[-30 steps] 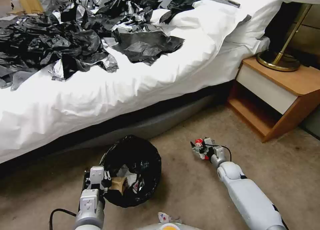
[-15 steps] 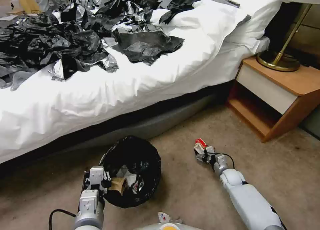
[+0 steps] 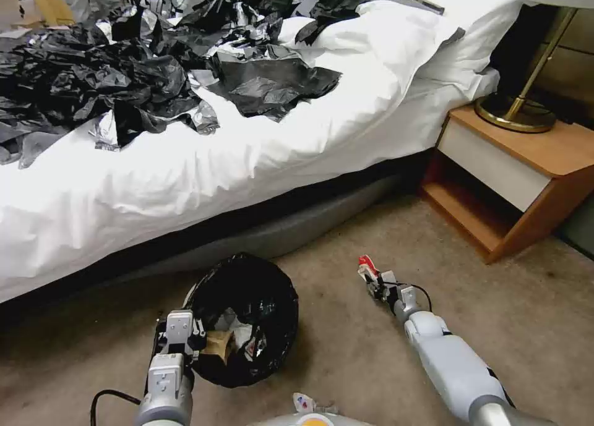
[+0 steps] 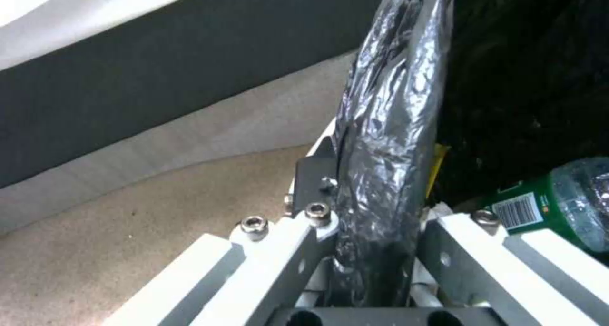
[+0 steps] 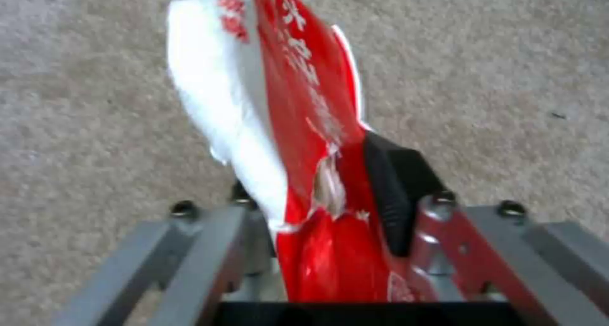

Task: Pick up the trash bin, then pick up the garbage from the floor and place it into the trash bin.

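Note:
The trash bin [image 3: 247, 315] with its black bag liner hangs above the carpet near the bed, and my left gripper [image 3: 185, 345] is shut on its rim [image 4: 380, 164]. Inside it lie a brown wrapper [image 3: 218, 344], white tissue [image 3: 238, 330] and a green-labelled plastic bottle [image 4: 558, 202]. To the right of the bin, my right gripper [image 3: 373, 281] is closing on a red-white packet [image 5: 298, 140] of garbage, down at the carpet. Another small red-white wrapper [image 3: 304, 402] lies on the floor by my base.
A bed with white sheets [image 3: 247, 148] runs across the back, covered with black and silver plastic sheets [image 3: 124, 73]. A wooden nightstand [image 3: 513, 172] with a brass lamp [image 3: 520, 110] stands at the right. Bare carpet [image 3: 371, 364] lies between the bin and my right arm.
My right gripper has come down to the red-white packet and is closing on it. The left gripper and the bin have barely moved.

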{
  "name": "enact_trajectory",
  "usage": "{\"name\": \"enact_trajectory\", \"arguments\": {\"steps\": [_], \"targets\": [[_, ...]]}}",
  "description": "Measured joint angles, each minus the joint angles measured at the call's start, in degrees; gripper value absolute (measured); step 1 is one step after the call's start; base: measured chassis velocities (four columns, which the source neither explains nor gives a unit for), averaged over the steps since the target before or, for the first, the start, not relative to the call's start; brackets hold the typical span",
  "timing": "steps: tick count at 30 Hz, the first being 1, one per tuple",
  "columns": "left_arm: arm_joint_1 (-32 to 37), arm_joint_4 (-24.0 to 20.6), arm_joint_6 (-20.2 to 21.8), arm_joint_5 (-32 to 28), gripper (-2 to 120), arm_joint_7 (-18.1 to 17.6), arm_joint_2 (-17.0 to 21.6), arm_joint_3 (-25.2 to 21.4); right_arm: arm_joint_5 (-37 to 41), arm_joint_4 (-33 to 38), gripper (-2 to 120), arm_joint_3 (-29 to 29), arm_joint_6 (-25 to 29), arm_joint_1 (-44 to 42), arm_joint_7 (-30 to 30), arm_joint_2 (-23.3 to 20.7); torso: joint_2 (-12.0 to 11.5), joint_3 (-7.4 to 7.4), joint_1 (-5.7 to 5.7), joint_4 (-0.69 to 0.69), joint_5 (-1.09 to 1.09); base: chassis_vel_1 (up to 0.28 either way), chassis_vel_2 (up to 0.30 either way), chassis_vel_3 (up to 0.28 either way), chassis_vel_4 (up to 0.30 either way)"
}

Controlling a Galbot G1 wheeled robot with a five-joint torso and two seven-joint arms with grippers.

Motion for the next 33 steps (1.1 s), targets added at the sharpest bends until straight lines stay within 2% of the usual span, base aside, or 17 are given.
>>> {"name": "enact_trajectory", "arguments": {"steps": [1, 2, 4, 7, 14, 20, 23, 24, 28, 29, 31, 32, 33], "targets": [[-0.08, 0.0, 0.0, 0.11, 2, 0.0, -0.04, 0.12, 0.11, 0.55, 18, -0.01, -0.06, -0.21, 0.12, -0.08, 0.0, 0.0, 0.0, 0.0, 0.0, 0.0, 0.0, 0.0, 0.0], [-0.08, 0.0, 0.0, 0.11, 2, 0.0, -0.04, 0.12, 0.11, 0.55, 18, -0.01, -0.06, -0.21, 0.12, -0.08, 0.0, 0.0, 0.0, 0.0, 0.0, 0.0, 0.0, 0.0, 0.0], [-0.21, 0.0, 0.0, 0.19, 2, 0.0, -0.06, 0.3, 0.82, 2.22, 7, -0.16, -0.24, -1.11, 0.42, -0.44, 0.0, 0.0, 0.0, 0.0, 0.0, 0.0, 0.0, 0.0, 0.0], [-0.23, 0.01, 0.0, 0.23, 2, 0.0, -0.04, 0.32, 1.29, 3.61, 0, -0.16, -0.41, -1.98, 0.65, -0.84, 0.0, 0.0, 0.0, -0.01, -0.02, 0.0, 0.0, 0.0, 0.0], [-0.32, 0.13, 0.0, 0.35, 2, 0.04, 0.02, 0.53, 2.21, 6.41, 0, 0.33, -0.75, -3.65, 1.5, -1.7, 0.0, 0.0, 0.0, -0.01, -0.01, 0.0, 0.0, 0.0, 0.0], [-0.41, 0.45, -0.04, 0.5, 2, 0.06, -0.04, 0.73, 3.82, 12.45, 0, 1.42, -0.74, -6.36, 3.24, -2.32, 0.0, 0.0, 0.0, -0.01, -0.02, 0.0, 0.0, 0.0, 0.0], [-0.45, 0.71, -0.06, 0.52, 2, 0.07, -0.04, 0.81, 6.71, 21.95, 0, 2.54, -0.95, -10.27, 4.57, -3.23, 0.0, 0.0, 0.0, 0.0, -0.02, 0.0, 0.0, 0.0, 0.0], [-0.45, 0.71, -0.06, 0.52, 2, 0.07, -0.04, 0.81, 6.71, 21.95, 0, 2.54, -0.95, -10.27, 4.57, -3.23, 0.0, 0.0, 0.0, 0.0, -0.02, 0.0, 0.0, 0.0, 0.0], [-0.57, 0.92, -0.06, 0.67, 2, 0.13, -0.01, 1.04, 11.48, 42.01, 0, 4.04, -1.78, -17.39, 5.45, -4.93, 0.0, 0.0, 0.0, 0.0, -0.04, 0.0, 0.0, 0.0, 0.0], [-0.57, 0.92, -0.06, 0.67, 2, 0.13, -0.01, 1.04, 11.48, 42.01, 0, 4.04, -1.78, -17.39, 5.45, -4.93, 0.0, 0.0, 0.0, 0.0, -0.04, 0.0, 0.0, 0.0, 0.0], [-0.76, 1.23, -0.06, 0.92, 2, 0.17, -0.04, 1.24, 12.57, 54.72, 0, 4.37, -1.12, -22.21, 4.61, -5.54, 0.0, 0.0, 0.0, -0.02, -0.02, 0.0, 0.0, 0.0, 0.0], [-0.76, 1.23, -0.06, 0.92, 2, 0.17, -0.04, 1.24, 12.57, 54.72, 0, 4.37, -1.12, -22.21, 4.61, -5.54, 0.0, 0.0, 0.0, -0.02, -0.02, 0.0, 0.0, 0.0, 0.0], [-0.8, 1.3, -0.05, 0.97, 2, 0.17, -0.06, 1.29, 12.69, 57.88, 0, 4.26, -0.57, -23.43, 3.81, -5.74, 0.0, 0.0, 0.0, -0.02, -0.03, 0.0, 0.0, 0.0, 0.0]]}}
